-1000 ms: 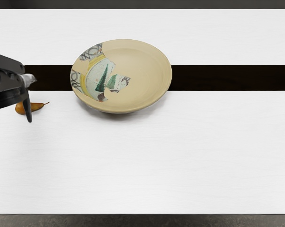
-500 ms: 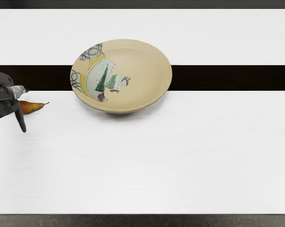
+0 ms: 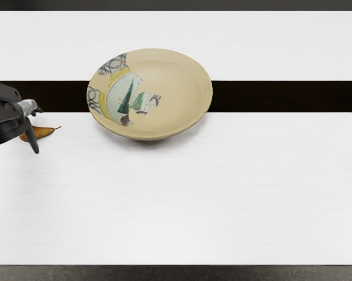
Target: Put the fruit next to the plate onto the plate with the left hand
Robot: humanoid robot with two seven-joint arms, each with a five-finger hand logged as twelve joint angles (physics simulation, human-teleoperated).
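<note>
A white tabletop fills the near part of the view. A dark band runs left to right beyond it, with a second white surface on the far side. A gray floor strip lines the near edge.

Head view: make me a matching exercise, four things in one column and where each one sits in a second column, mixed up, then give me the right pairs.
Things
1. round tan ceramic plate with a green and yellow painted patch
2. small orange-brown fruit with a thin stem
3. black left hand
4. dark band across the white table

Places
A. at the picture's left edge, overlapping the fruit's left end
B. runs side to side behind the plate
C. lies on the table, left of the plate
D. upper centre, right of the fruit

Pairs: 1-D, 2-C, 3-A, 4-B
</note>
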